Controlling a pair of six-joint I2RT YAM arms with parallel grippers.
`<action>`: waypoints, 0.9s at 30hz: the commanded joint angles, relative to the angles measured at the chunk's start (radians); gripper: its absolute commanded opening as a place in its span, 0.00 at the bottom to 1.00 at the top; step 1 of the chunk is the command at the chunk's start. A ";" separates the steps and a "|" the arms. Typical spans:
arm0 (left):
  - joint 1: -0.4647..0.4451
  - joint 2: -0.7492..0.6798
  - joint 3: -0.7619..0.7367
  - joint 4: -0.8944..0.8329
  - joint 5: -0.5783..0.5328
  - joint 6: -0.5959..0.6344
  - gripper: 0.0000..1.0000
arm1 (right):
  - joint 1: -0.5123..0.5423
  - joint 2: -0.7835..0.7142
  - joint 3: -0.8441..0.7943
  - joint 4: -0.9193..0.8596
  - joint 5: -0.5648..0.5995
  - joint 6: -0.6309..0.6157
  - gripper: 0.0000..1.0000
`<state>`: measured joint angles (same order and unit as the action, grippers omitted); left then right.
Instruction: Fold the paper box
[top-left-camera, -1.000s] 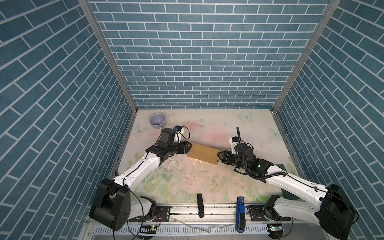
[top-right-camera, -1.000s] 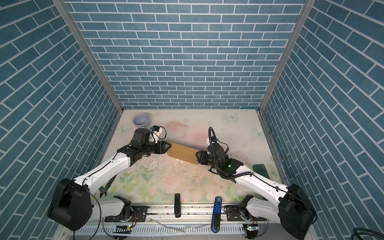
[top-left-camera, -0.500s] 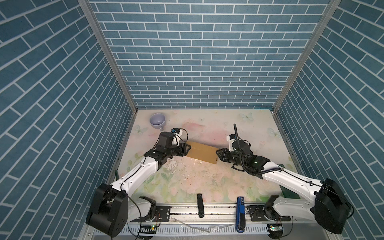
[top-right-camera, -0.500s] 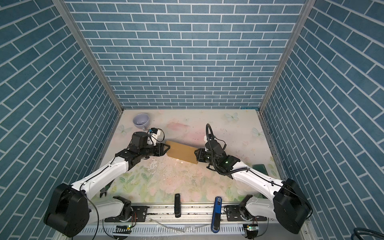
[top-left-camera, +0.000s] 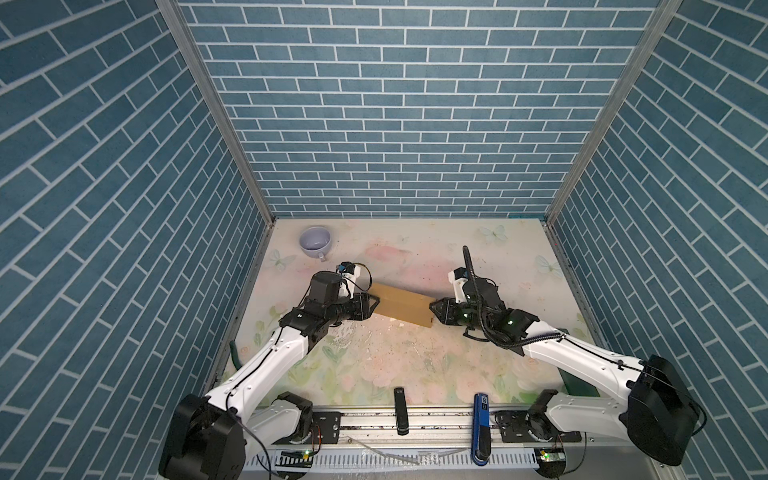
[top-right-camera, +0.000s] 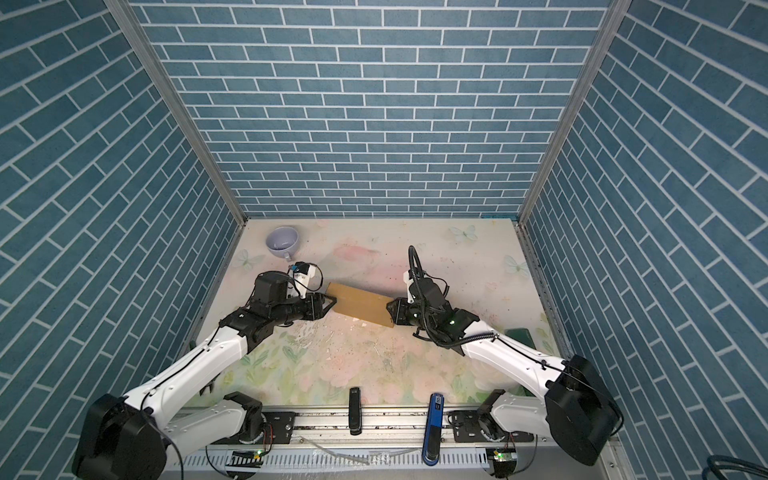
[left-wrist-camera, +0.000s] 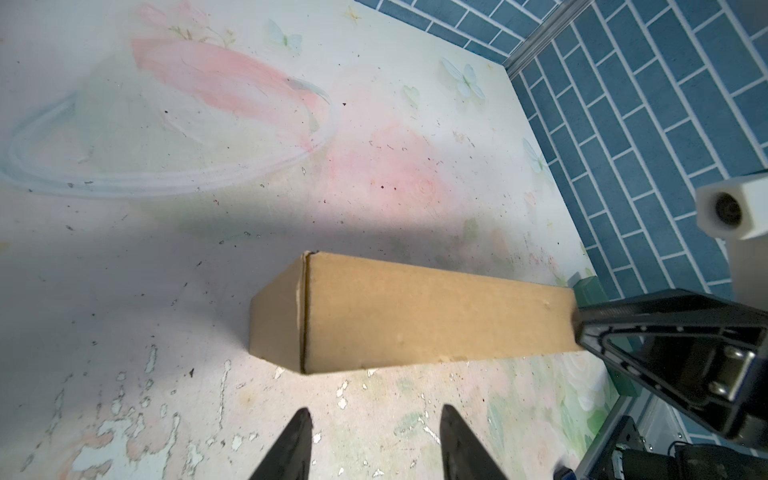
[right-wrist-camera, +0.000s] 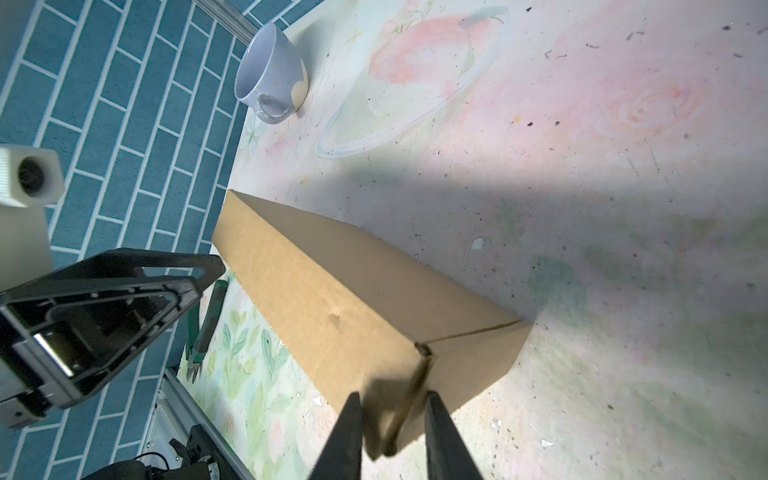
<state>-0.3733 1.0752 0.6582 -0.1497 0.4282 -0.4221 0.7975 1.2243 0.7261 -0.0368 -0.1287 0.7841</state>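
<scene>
Just one paper box (top-left-camera: 401, 305) is to be seen. It's plain tan-brown cardboard, closed up into a long, shallow rectangular block. It's held up in the air above the middle of the pale, flower-printed tabletop (top-left-camera: 415, 365) and angled a bit in both top views. A fold seam is seen running down its left end in the left wrist view.

That left end is faced by the left gripper (top-left-camera: 376, 303). Its jaws are held apart with nothing between them, and the box sits just ahead of the tips. At the right end, a corner of the cardboard is taken between the jaws of the right gripper (right-wrist-camera: 392, 399), which are closed in on it.

Counted left to right:
- one lavender ceramic mug (top-left-camera: 315, 242), far-left corner
- one pair of green-handled pliers (right-wrist-camera: 208, 316), left edge
- two grippers
- one black bar (top-left-camera: 400, 409) and one blue bar (top-left-camera: 481, 419), front rail
- one dark green flat object (top-right-camera: 517, 334), right side
</scene>
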 joint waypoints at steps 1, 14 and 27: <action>-0.002 -0.048 0.035 -0.078 -0.023 0.004 0.54 | 0.003 0.011 -0.028 -0.095 -0.012 -0.039 0.25; 0.000 -0.010 0.057 -0.076 -0.044 0.010 0.57 | 0.017 -0.009 -0.072 -0.079 -0.007 -0.023 0.24; -0.001 -0.046 -0.019 -0.083 -0.014 -0.021 0.53 | 0.077 -0.031 -0.089 -0.096 0.079 -0.003 0.24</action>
<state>-0.3729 1.0512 0.6594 -0.2279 0.4011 -0.4366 0.8680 1.1984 0.6651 -0.0822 -0.0956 0.7849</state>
